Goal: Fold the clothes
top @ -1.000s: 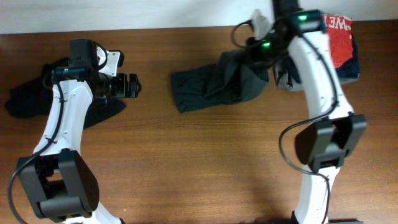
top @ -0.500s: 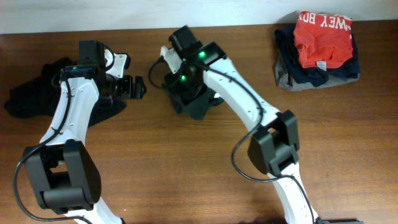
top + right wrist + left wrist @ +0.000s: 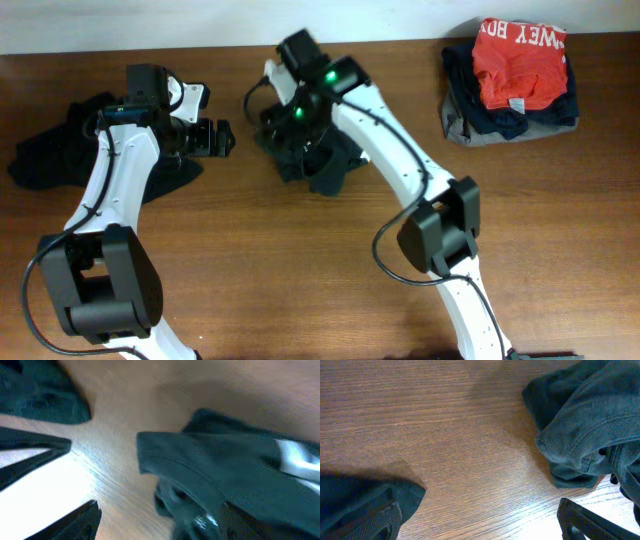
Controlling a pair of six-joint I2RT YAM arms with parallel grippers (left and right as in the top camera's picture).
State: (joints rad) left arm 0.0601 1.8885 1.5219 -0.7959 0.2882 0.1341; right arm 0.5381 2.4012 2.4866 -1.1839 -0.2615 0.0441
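Spreading step: the shirt (image 3: 322, 172) lies bunched on the bench (image 3: 300, 265). The left hand (image 3: 221, 138) gapes empty; the right hand (image 3: 80, 476), blurred, seems apart too. Next, pinch two edges and pull flat.

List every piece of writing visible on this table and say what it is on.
"BO" and "WEY": white letters on the red shirt on top of the folded pile. Folds hide the rest, so this reading is uncertain.
White tag on that shirt: too small to read.
Pale patch on the dark shirt: too blurred to read.
Nothing else shows text.
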